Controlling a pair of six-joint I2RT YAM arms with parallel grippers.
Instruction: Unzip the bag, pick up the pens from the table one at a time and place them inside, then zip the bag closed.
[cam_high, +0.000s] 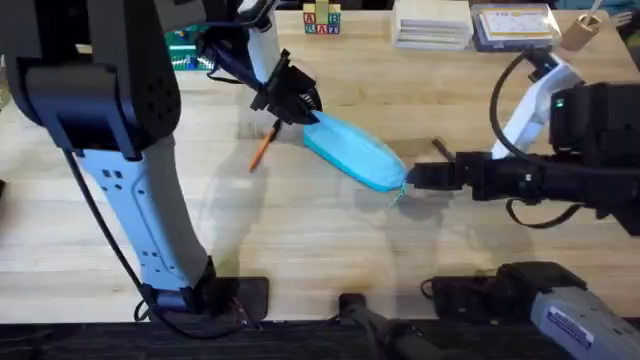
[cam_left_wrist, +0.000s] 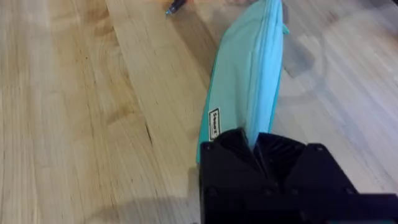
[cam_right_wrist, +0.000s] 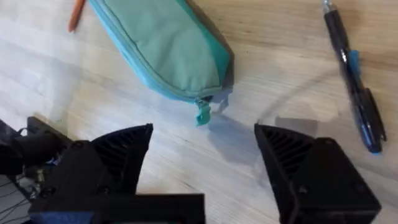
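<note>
Pouch: light-blue fabric pencil pouch lies diagonal mid surface, zip closed.
L tool: clamped on pouch's far-left end.
R tool: jaws wide open, empty, just short of pull cord at near-right end.
Pens: orange pen left of pouch; dark pen near R tool.
Handling: soft, light, likely slides/bunches w/o anchor; pinch cord, pull along zip.
</note>
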